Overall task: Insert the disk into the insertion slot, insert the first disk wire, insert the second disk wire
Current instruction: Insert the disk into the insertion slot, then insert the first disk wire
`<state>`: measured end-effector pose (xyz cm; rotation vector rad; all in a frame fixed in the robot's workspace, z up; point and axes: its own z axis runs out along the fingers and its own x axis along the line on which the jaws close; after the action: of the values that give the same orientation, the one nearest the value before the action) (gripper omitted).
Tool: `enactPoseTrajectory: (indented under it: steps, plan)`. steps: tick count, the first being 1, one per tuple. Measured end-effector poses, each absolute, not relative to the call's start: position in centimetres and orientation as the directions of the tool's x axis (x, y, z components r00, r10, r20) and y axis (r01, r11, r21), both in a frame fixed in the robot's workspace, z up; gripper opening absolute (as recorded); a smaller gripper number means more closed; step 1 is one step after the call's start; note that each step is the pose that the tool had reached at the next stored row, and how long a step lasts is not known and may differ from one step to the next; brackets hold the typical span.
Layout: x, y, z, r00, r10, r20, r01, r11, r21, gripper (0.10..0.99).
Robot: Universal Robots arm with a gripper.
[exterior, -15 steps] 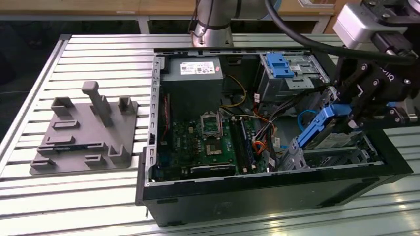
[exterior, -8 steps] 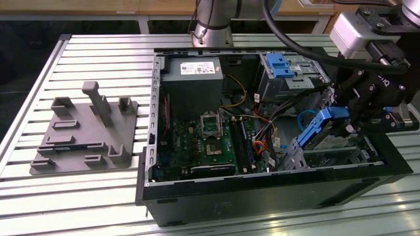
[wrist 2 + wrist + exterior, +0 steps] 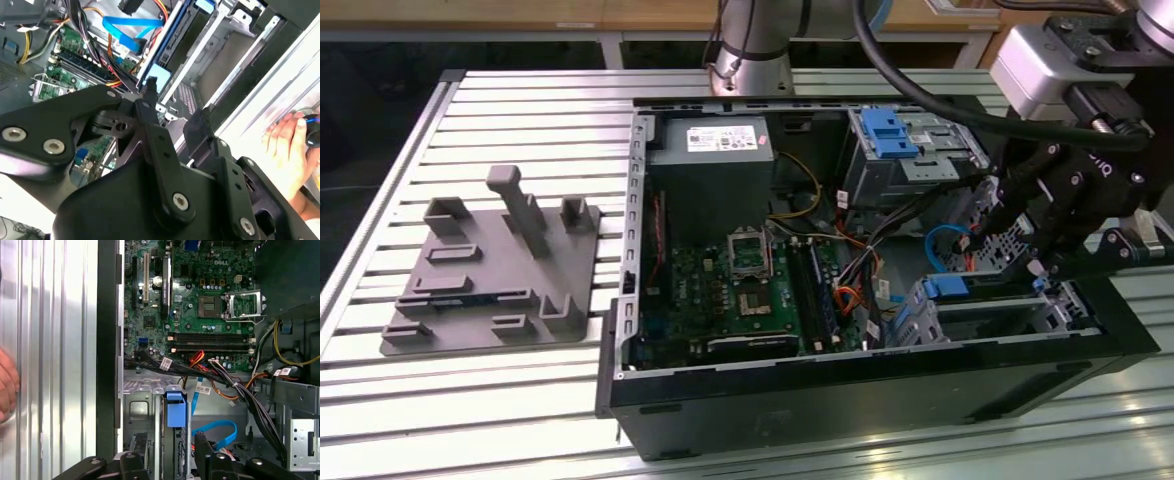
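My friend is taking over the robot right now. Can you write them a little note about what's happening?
Gripper: jaws open, holding nothing.
Disk: the flat silver hard drive in its bright blue plastic carrier stands between the jaws, in the silver perforated sheet-metal drive bay inside the open black computer case.
Done: disk in the slot; how deep, I cannot tell.
Left: wires. The flat blue cable curls beside the bay; whether it is plugged in is hidden.
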<state>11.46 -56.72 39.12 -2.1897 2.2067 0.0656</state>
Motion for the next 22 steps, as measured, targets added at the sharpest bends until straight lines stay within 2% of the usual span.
enactPoseTrajectory:
  steps: [15, 19, 22]
  plan:
    - [11.5, -56.6, 39.1, -0.008, -0.999, -0.049, -1.0, 0.008, 0.007, 0.494]
    - [11.5, -55.7, 39.1, -0.008, -1.0, -0.024, -1.0, 0.008, 0.007, 0.494]
    - [11.5, -54.9, 39.1, -0.008, -1.0, 0.027, -1.0, 0.008, 0.007, 0.494]
